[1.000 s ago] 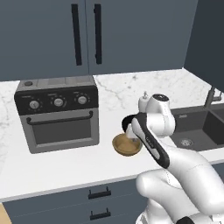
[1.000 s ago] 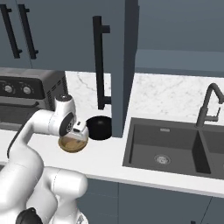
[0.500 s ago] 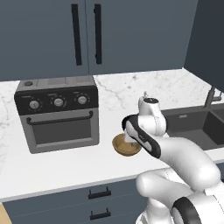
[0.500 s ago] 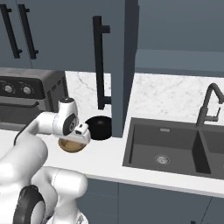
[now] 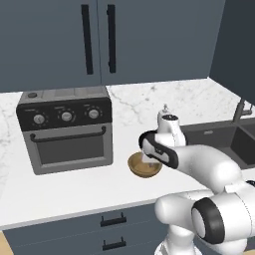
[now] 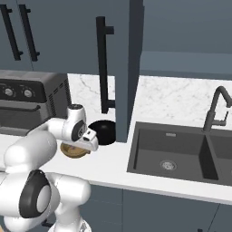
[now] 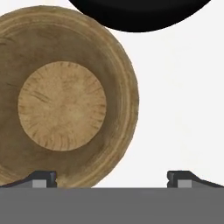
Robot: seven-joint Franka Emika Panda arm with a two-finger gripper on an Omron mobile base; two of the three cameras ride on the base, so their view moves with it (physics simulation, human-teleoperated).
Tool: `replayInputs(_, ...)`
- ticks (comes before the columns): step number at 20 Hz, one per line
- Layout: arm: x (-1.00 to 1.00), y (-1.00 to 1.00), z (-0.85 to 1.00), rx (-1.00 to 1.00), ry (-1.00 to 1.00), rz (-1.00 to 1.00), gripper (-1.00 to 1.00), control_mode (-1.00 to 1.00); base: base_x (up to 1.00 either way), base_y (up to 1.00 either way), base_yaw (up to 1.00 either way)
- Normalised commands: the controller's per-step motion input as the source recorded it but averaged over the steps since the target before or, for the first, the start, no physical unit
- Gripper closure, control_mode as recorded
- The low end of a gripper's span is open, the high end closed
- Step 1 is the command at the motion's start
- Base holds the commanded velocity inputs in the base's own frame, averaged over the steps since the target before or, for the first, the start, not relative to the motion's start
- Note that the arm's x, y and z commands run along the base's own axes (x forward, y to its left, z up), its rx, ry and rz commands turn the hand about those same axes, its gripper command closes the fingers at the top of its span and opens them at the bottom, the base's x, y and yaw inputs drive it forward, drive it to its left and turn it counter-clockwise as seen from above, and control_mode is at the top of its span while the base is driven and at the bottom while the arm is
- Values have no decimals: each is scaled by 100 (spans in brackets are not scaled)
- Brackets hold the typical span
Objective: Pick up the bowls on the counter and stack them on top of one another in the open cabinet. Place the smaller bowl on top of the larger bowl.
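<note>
Wooden bowl [image 7: 63, 98] upright on white counter [image 7: 179, 100], just beside glossy black bowl [image 7: 135, 13]

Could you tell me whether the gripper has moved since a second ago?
Yes. The gripper has come down toward the counter, closer over the wooden bowl; the toaster oven keeps its place in the left base view.

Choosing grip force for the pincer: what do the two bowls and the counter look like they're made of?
The smaller bowl looks like turned wood, matte tan, with grain streaks and ring lines. The larger bowl is plain black, material unclear; perhaps glazed ceramic or plastic. The counter looks like plain smooth white, without veins, material unclear.
</note>
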Motion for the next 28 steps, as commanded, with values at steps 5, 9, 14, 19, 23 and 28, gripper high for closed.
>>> replayInputs(5, 24, -7, -25, 0, 0, -7, -100, -100, 0, 0, 0)
replayInputs(9, 27, 0, -19, 0, 0, -8, -100, -100, 0, 0, 0)
replayInputs(14, 13, 0, -16, 0, 0, -7, -100, -100, 0, 0, 0)
replayInputs(19, 0, 0, -21, 0, 3, -4, -100, -100, 0, 0, 0)
replayInputs(23, 0, 0, -3, 0, 2, 0, -100, -100, 0, 0, 0)
replayInputs(28, 0, 0, 0, 0, 0, 0, 100, -100, 0, 0, 0)
